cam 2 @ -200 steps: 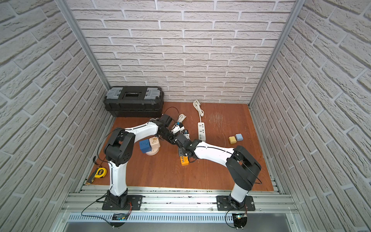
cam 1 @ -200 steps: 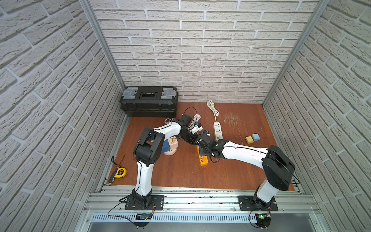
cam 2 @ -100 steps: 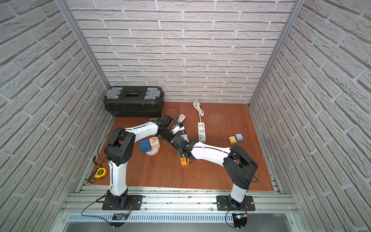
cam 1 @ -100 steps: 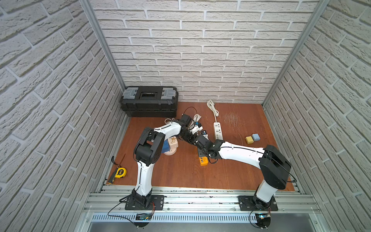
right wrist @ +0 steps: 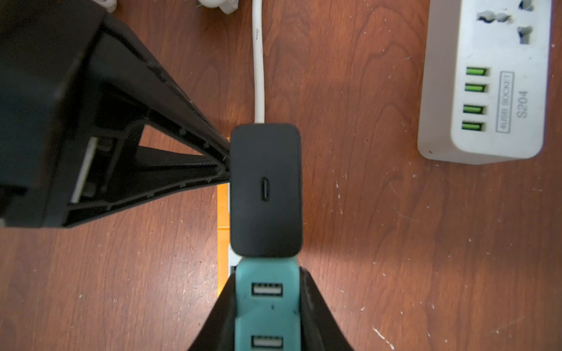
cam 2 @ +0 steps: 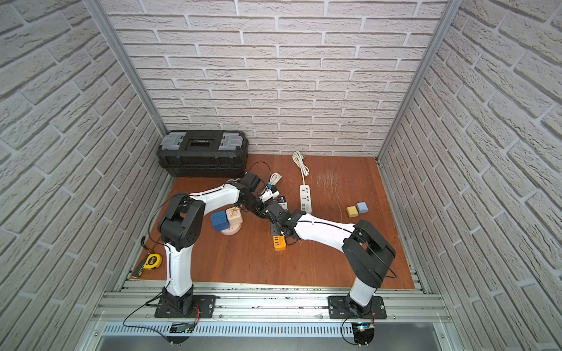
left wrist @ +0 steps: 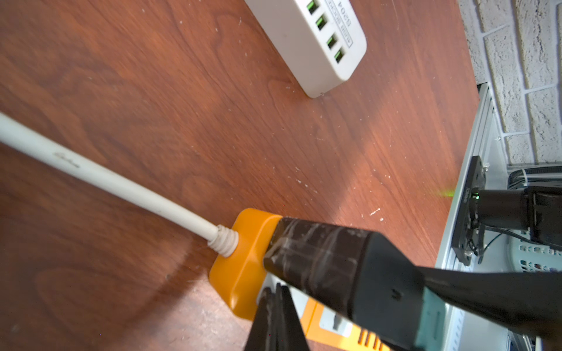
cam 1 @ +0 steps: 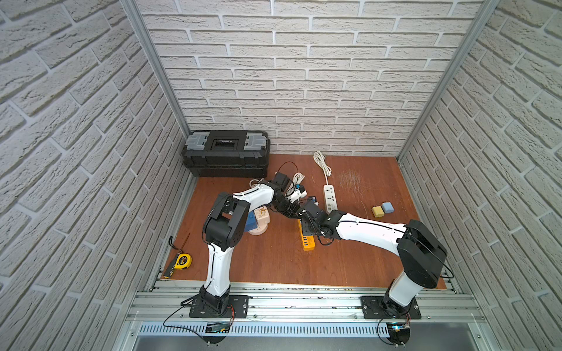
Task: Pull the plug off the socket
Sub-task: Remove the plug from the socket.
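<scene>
The right gripper (right wrist: 267, 273) squeezed the teal USB plug (right wrist: 267, 310) tight between its two jaws. The plug sat over the orange power strip (right wrist: 222, 212), but it was hard to tell if it was pushed all the way in. Just past the jaw tips stood a black charger (right wrist: 266, 188). The left gripper (right wrist: 223, 165) was closed with nothing in it, its tip right against the charger's side.

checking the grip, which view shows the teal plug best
Right wrist view: the teal plug sits close, USB ports clear, between the right gripper's jaws. Left wrist view catches only a teal sliver beside the black charger; in both top views the right arm covers it.
</scene>
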Robot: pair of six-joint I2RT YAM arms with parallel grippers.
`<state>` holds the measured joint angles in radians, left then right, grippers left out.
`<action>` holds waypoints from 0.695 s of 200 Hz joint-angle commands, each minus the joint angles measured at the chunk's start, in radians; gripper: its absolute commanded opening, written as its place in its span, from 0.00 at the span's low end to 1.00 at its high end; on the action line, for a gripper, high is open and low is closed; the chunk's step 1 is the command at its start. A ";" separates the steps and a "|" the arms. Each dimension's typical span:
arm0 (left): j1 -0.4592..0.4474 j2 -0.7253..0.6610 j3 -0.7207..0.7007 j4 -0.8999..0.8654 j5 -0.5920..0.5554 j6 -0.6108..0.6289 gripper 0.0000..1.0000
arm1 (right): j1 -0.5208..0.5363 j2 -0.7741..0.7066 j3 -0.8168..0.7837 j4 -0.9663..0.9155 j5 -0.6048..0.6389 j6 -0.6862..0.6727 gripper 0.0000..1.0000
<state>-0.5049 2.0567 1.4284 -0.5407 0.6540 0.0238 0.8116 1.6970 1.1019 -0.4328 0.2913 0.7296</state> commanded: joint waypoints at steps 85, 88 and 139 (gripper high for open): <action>0.012 0.076 -0.019 -0.041 -0.105 0.002 0.00 | 0.064 0.011 0.081 -0.039 0.123 -0.010 0.02; 0.012 0.076 -0.019 -0.041 -0.105 0.002 0.00 | 0.062 0.008 0.079 -0.034 0.115 -0.009 0.02; 0.011 0.078 -0.017 -0.042 -0.103 -0.001 0.00 | 0.008 -0.046 0.002 0.069 -0.013 0.031 0.02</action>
<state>-0.5030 2.0621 1.4342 -0.5407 0.6571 0.0238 0.8345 1.7172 1.1313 -0.4683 0.3359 0.7322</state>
